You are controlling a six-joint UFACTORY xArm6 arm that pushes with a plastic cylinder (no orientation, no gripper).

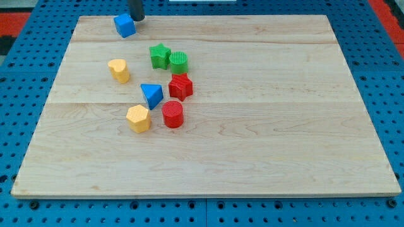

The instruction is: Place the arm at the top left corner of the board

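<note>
I have no jaws to hold apart or together: my arm ends in a straight dark rod, and my tip point(137, 19) is all that meets the wooden board point(265, 151). The rod enters from the view's top edge, and my tip rests at the board's far edge, left of centre, just to the right of a blue cube point(125, 25) and touching it or nearly so; I cannot tell which.

The board is pale wood lying on a blue pegboard desk point(25, 38). The top left corner of the board, where I am meant to go, lies further to the view's left, past the blue cube. So I judge the task nearly done but not finished: I am already along the top edge and only a short slide leftward is left. The blue cube sits between my tip and the corner, so a straight move left would likely push it along with me.

The other blocks are grouped lower down, left of the board's centre and well apart from my tip. A yellow block point(118, 70) with a rounded shape stands nearest the left edge. To its right are a green star point(160, 56) and a green cylinder point(178, 62), touching or nearly so. Below them are a red star-like block point(180, 86), a blue triangle point(151, 95), a red cylinder point(172, 114) and a yellow hexagon-like block point(138, 118).
</note>
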